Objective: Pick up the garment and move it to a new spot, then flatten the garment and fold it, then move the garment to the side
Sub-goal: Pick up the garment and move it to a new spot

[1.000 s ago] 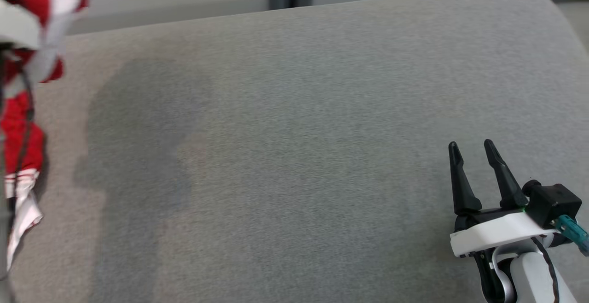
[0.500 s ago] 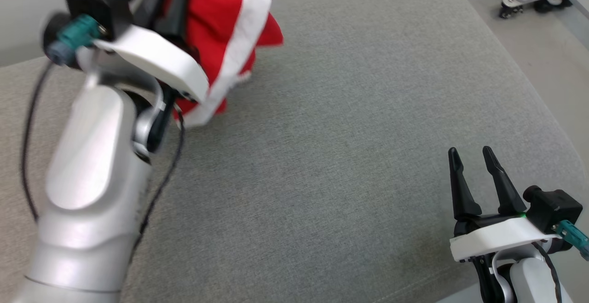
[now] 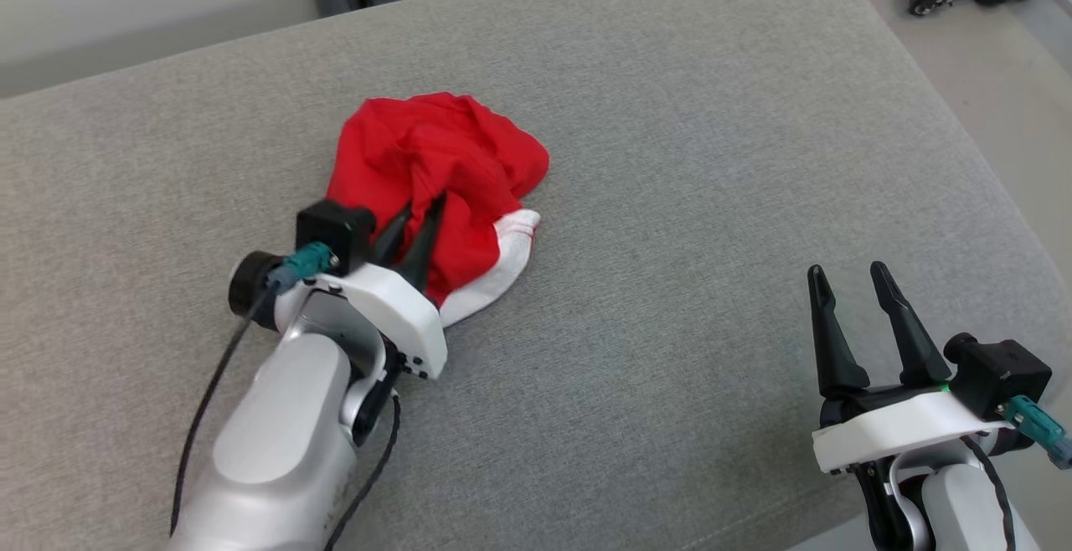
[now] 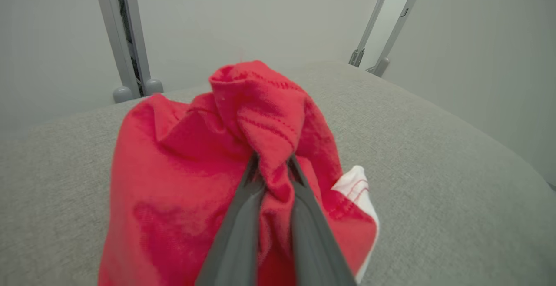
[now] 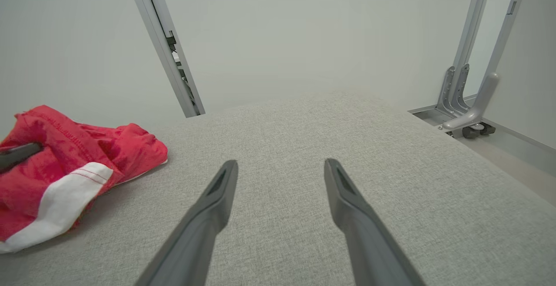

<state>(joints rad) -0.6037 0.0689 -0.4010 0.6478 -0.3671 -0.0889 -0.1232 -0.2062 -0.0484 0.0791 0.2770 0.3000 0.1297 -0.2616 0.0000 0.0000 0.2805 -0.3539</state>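
- A grey fabric cushion [image 3: 670,157] carries a crumpled red-and-white garment [image 3: 435,149], left of centre.
- The left tool [image 3: 423,203] is nearly closed and pinches a red fold of it.
- The right tool [image 3: 845,269] is spread wide and empty, well apart from the garment.

The left gripper [image 3: 424,203] on its pale silver arm [image 3: 276,417] pinches the red garment [image 3: 435,145], centre left. The right gripper [image 3: 846,269] hovers near right, fingers [image 3: 831,342] apart.
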